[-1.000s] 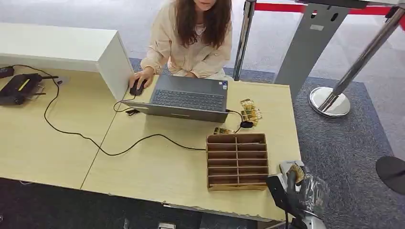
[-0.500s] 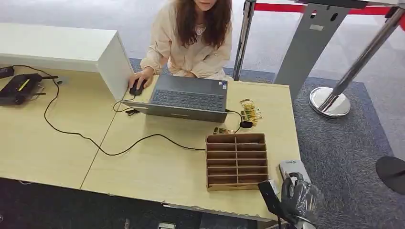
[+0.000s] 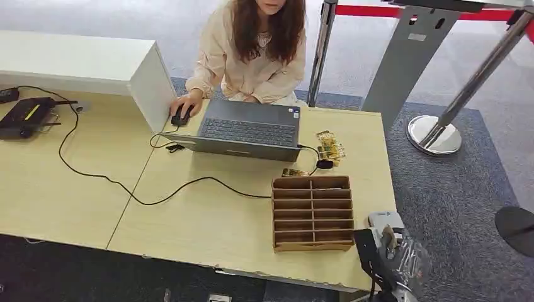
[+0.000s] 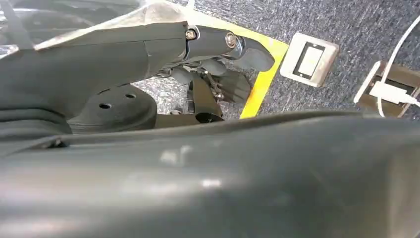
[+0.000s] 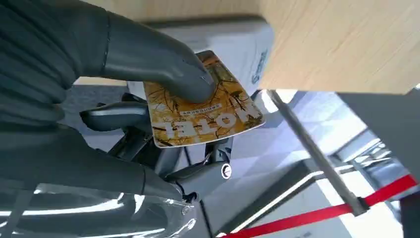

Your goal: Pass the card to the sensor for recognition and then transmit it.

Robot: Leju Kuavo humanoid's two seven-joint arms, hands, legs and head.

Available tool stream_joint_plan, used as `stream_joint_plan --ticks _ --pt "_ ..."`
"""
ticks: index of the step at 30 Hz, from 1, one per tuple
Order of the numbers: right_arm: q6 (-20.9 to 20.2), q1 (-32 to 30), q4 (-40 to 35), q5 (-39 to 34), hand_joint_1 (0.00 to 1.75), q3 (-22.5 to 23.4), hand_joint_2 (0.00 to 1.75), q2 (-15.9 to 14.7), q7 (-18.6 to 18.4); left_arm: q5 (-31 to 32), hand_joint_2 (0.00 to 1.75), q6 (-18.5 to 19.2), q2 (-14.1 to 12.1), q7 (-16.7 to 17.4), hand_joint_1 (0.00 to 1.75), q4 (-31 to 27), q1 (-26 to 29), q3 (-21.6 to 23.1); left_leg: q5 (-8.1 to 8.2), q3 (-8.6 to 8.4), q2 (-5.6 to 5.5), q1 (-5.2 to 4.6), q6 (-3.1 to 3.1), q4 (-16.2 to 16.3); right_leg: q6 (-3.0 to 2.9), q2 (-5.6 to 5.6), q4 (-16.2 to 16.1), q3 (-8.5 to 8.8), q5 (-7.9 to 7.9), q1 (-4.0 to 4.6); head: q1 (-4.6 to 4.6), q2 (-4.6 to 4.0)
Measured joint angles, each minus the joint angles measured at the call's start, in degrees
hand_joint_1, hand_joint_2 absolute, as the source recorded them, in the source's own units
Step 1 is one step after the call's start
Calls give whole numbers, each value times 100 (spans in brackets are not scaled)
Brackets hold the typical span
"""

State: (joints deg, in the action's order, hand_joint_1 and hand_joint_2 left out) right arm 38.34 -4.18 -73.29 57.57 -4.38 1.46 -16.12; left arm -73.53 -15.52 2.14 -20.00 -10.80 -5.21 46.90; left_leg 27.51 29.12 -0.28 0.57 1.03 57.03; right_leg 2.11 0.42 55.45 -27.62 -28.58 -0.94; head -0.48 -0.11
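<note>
The right hand (image 5: pixel 99 94) pinches a card (image 5: pixel 200 106) between its thick thumb and the darker fingers (image 5: pixel 124 116) underneath; the card is orange-gold with a branch pattern and the word HOTEL printed on it. In the right wrist view the card is held close over the grey card reader (image 5: pixel 233 47), though whether the two touch cannot be told. From the head view, that reader (image 3: pixel 385 219) lies on the wooden table (image 3: pixel 208 220), just to the right of the wooden slotted box (image 3: pixel 312 212) and near the table's front right corner, and the right hand (image 3: pixel 398 255) is just in front of the reader with the card (image 3: pixel 388 238) standing on edge. A small pile of similar cards (image 3: pixel 330 145) lies behind the box, beside the laptop (image 3: pixel 249 130). One more card (image 3: pixel 293 172) lies against the box's far edge. A person (image 3: pixel 255 50) sits behind the laptop with a hand on a mouse (image 3: pixel 180 116). The left hand (image 4: pixel 213 54) hangs above grey carpet, and how its fingers lie cannot be made out.
</note>
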Motion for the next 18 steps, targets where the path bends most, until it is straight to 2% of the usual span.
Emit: stream_joint_plan --ticks 1,3,6,13,16,18 --pt "0 33 -164 0 175 -109 175 -92 -227 7 0 11 0 -7 0 0 0 0 0 -1 0 0 0 0 0 0 0 0 0 0 0 0" --pt "-7 100 -424 35 175 -271 175 -275 -428 15 0 31 -2 -13 0 0 -1 0 0 -1 1 0 0 0 0 0 1 0 0 -1 2 0" --pt "-228 247 -977 355 173 -459 175 -549 -753 42 0 66 -9 -39 0 0 2 0 0 -1 0 -2 0 1 0 0 1 -1 0 -3 0 0" --pt "-1286 829 -2361 630 171 -743 175 -1351 -1232 85 0 131 -24 -111 0 2 4 0 0 0 0 -6 0 2 2 -1 4 -1 2 -7 0 0" --pt "-2119 1395 -2933 717 173 -894 175 -1624 -1385 138 0 186 -26 -122 0 2 3 0 -1 -2 1 -6 0 2 2 2 6 -4 2 -7 0 0" --pt "-2404 1730 -3199 719 173 -1014 175 -1739 -1452 157 0 205 -26 -140 0 2 -3 2 -2 -3 -3 -3 -1 2 2 -2 5 0 2 -7 2 0"
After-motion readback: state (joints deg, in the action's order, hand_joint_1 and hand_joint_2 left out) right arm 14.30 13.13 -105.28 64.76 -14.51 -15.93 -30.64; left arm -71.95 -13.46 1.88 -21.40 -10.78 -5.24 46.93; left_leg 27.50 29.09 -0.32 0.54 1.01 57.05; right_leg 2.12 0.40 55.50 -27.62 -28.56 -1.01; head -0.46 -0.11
